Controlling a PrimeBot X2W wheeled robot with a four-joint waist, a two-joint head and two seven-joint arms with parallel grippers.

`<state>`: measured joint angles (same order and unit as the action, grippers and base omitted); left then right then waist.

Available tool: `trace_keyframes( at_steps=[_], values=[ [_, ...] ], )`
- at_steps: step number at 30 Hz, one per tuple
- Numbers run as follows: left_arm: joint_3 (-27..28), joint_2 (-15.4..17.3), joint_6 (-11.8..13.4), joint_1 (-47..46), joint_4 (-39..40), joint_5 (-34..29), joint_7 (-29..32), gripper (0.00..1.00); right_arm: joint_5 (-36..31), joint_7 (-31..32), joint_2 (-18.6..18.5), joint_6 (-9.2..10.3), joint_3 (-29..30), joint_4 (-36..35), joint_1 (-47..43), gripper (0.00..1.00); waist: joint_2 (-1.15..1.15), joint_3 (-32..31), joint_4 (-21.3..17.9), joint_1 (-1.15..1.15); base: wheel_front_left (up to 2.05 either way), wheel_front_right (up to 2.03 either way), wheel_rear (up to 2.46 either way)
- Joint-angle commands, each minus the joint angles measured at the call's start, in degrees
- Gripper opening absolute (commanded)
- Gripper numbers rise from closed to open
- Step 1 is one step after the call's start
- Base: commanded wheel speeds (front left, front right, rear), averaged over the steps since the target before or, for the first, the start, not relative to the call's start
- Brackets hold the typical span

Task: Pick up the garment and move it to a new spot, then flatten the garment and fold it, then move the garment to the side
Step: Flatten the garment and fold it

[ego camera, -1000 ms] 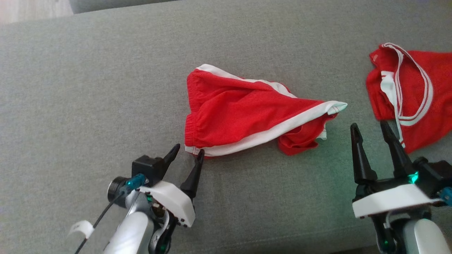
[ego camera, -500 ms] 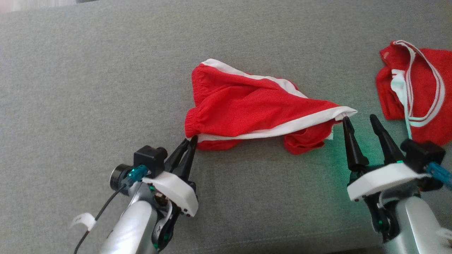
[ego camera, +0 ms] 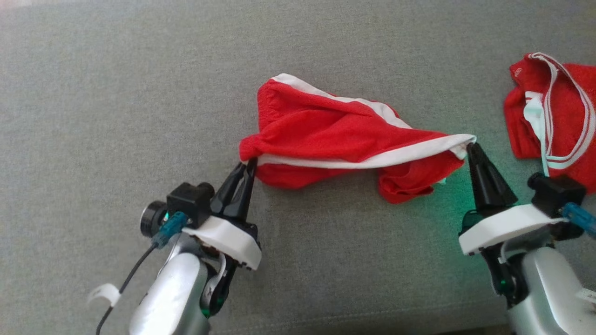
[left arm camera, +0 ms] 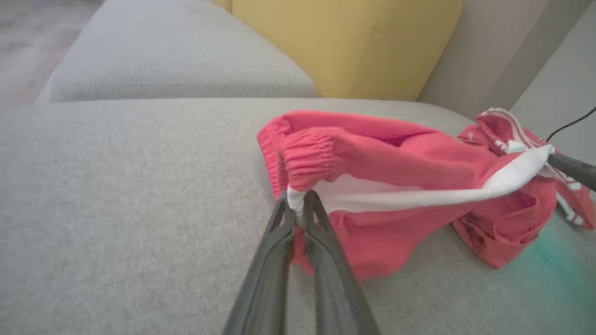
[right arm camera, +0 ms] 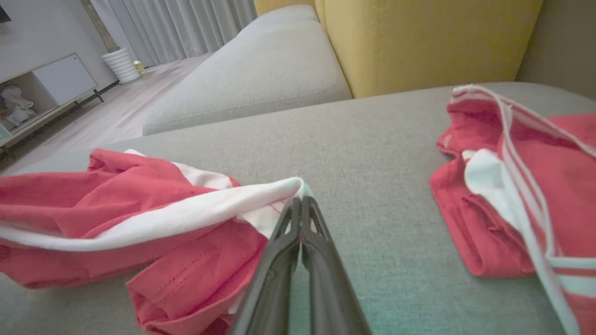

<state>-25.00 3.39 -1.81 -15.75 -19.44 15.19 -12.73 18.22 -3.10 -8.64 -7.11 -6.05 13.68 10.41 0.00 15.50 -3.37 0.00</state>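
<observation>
My left hand (ego camera: 250, 164) sits low on my left, fingers pinched together on one corner of the shorts (ego camera: 326, 135), pointing up and slightly right. My right hand (ego camera: 471, 148) is clamped tight on the opposite end, fingers leaning left. Both pale forearms (ego camera: 170, 298) rise from below.

A second red garment (ego camera: 568, 107), perhaps a shirt, lies on the grey sofa (ego camera: 139, 93).

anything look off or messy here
The red shorts are bunched and twisted, pinched at both ends by the left end effector and right end effector. Another red garment lies crumpled at the right.
</observation>
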Motion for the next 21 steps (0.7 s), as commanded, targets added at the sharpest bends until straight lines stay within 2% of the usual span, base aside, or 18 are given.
trace_keyframes(
  at_steps=[1, 4, 10, 15, 21],
  values=[
    [2.47, 0.77, 0.75, -2.01, 3.46, -0.67, -1.08, 0.0, 0.26, -0.87, -1.64, -0.37, -0.89, -2.95, 0.88, 0.0, 0.0, -0.57, 0.04, 0.0, 0.0, 0.0, 0.0],
    [2.99, 1.18, 1.22, -1.96, 5.63, -1.14, -1.59, 0.0, -0.56, -1.44, -2.39, -0.37, -0.8, -4.79, 0.63, 0.0, 0.0, -1.19, 0.1, 0.0, 0.0, 0.0, 0.0],
    [4.33, 2.17, 1.89, -2.35, 14.54, -2.84, -2.18, 0.0, -3.45, -2.59, -3.67, -0.37, -0.09, -12.99, 0.62, 0.0, 0.0, -3.13, 0.27, 0.0, 0.0, 0.0, 0.0],
    [5.46, 3.47, 1.13, -5.77, 23.17, -4.94, -2.25, 0.0, -5.89, -2.31, -5.34, -0.37, 0.96, -21.39, 2.87, 0.0, 0.0, -4.99, 0.98, 0.0, 0.0, 0.0, 0.0],
    [7.16, 5.5, -0.31, -13.0, 29.01, -5.81, -1.46, 0.0, -8.46, 0.08, -8.31, -0.37, 3.03, -32.27, 8.36, 0.0, 0.0, -8.7, 1.85, 0.0, 0.0, 0.0, 0.0]
  ],
)
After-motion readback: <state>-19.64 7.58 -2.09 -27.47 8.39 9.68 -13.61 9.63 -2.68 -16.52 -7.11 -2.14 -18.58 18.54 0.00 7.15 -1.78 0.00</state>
